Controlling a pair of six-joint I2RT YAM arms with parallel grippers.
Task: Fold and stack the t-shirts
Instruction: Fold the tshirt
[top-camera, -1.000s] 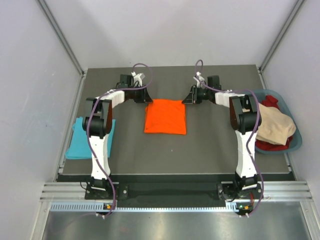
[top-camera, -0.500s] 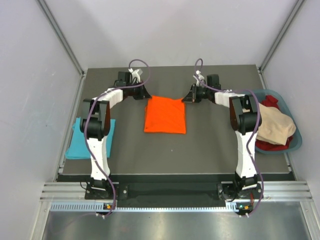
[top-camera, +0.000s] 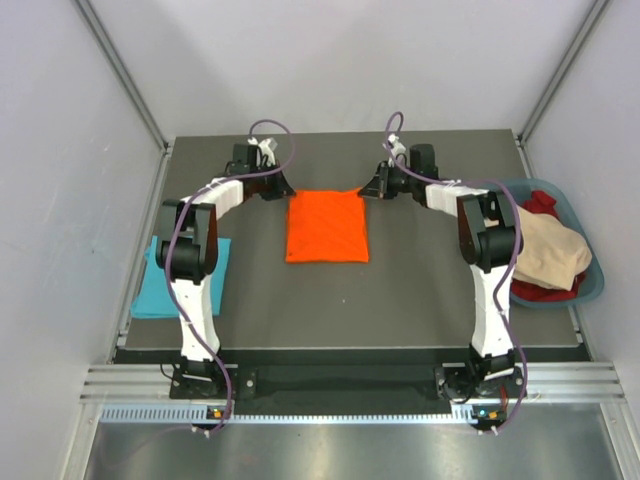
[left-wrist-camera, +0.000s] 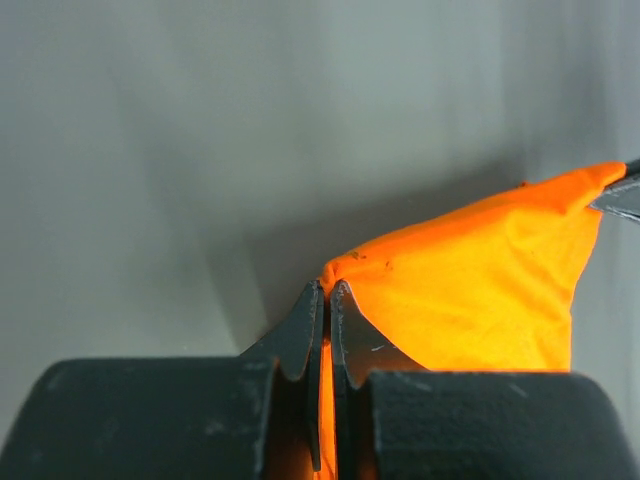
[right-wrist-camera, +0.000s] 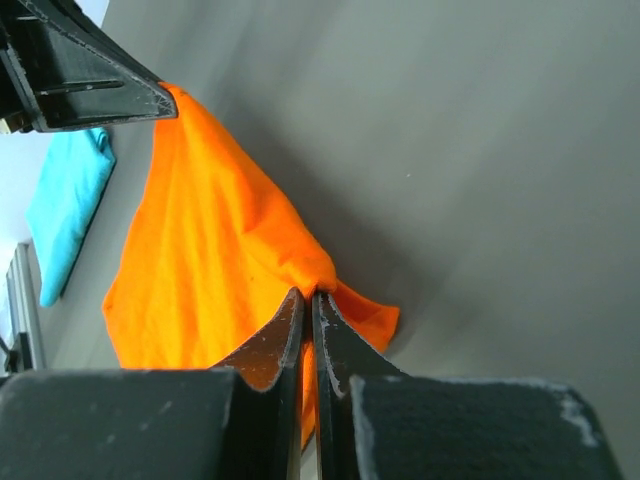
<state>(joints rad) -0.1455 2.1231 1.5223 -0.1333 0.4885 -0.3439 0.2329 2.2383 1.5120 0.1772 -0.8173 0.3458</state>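
Left jaws pinched fully shut on the far left corner of the bright orange cloth t-shirt (top-camera: 326, 228); right jaws likewise clamped on its far right corner. Both corners are tented up. The shirt lies mid-tabletop (top-camera: 430, 290), nearward of the jaws. A light turquoise cloth t-shirt (top-camera: 155, 285) lies at the left edge.

Robot lab cell, white walls (top-camera: 60, 200), aluminium rails (top-camera: 110, 385)
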